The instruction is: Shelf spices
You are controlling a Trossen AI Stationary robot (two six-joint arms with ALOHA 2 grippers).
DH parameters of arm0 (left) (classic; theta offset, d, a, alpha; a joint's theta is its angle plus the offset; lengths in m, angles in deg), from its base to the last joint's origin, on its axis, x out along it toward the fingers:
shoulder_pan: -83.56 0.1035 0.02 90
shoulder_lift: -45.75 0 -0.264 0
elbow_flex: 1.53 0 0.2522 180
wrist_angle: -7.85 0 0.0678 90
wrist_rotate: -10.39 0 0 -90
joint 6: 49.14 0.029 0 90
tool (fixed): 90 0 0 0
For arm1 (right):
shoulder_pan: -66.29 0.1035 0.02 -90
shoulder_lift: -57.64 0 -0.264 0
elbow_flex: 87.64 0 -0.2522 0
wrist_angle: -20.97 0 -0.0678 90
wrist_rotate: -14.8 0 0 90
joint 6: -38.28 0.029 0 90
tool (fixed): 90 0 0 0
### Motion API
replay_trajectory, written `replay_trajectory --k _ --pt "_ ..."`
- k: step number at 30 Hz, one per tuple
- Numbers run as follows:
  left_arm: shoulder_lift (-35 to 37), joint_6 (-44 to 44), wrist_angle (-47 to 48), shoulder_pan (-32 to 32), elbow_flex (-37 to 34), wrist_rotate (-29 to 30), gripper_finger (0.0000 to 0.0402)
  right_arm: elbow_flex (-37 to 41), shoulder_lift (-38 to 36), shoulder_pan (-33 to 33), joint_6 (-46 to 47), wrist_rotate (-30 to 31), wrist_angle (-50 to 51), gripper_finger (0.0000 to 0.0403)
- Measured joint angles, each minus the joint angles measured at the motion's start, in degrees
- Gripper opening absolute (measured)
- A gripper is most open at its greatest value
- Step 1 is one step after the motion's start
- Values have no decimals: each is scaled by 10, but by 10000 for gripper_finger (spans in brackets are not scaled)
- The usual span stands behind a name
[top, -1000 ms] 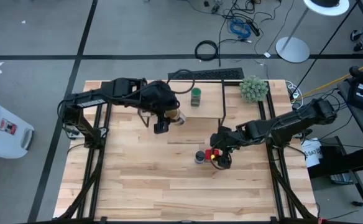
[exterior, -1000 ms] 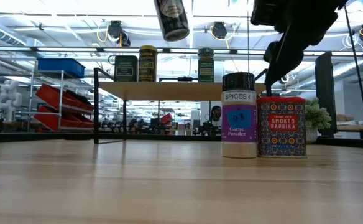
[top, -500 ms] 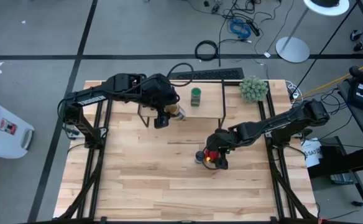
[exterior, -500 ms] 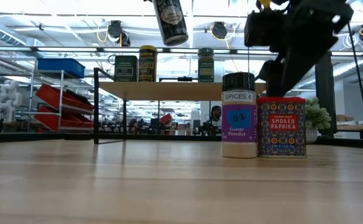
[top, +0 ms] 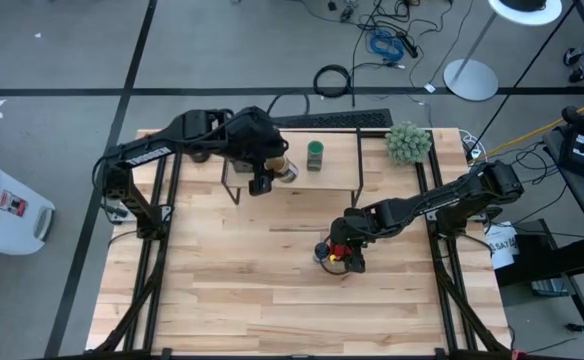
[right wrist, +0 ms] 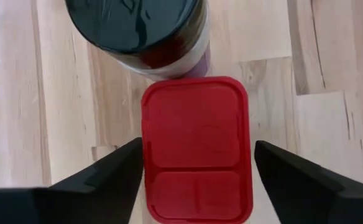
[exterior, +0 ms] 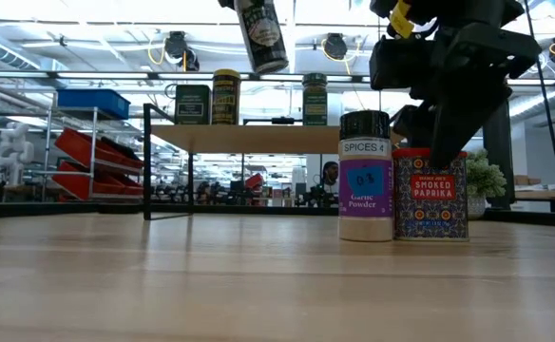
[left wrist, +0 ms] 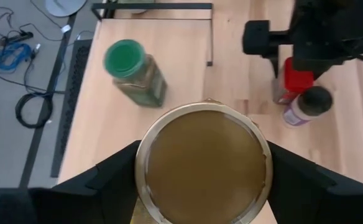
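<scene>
Two dark arms work over a wooden table. At the middle of its far edge stands the shelf, a light board on thin black legs.

The left arm reaches in from the table's left side to the shelf. The left gripper is clamped on the tan jar, one finger on each side just below the lid. In the low view the jar hangs tilted in the air, above the board and clear of it, between the yellow jar and the green jar.

The right arm comes in from the table's right edge. The right gripper is down over the red tin. Whether it has hold of the tin I cannot tell.

A fuzzy plant ball sits near the table's far right corner, beside the shelf's right end.

Three spices stand upright on the board. The dark tin is toward the left end with the yellow jar just beside it. The green jar stands apart from them, toward the right end.

The red tin stands upright on the table, right of centre and in front of the shelf. The garlic jar, dark-lidded with a blue label, stands upright just beside it, on the side nearer the table's left edge.
</scene>
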Motion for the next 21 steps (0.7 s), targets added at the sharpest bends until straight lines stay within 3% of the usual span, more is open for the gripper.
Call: replay_trajectory --k 8,16,21 --pt "-1 34 -20 46 0 -28 286 0 0 -3 0 0 0 209" --pt "-9 51 -36 77 0 -75 286 0 -1 -3 26 0 2 229" --pt "-9 57 -28 84 0 -80 286 0 -1 -2 44 -1 3 218"
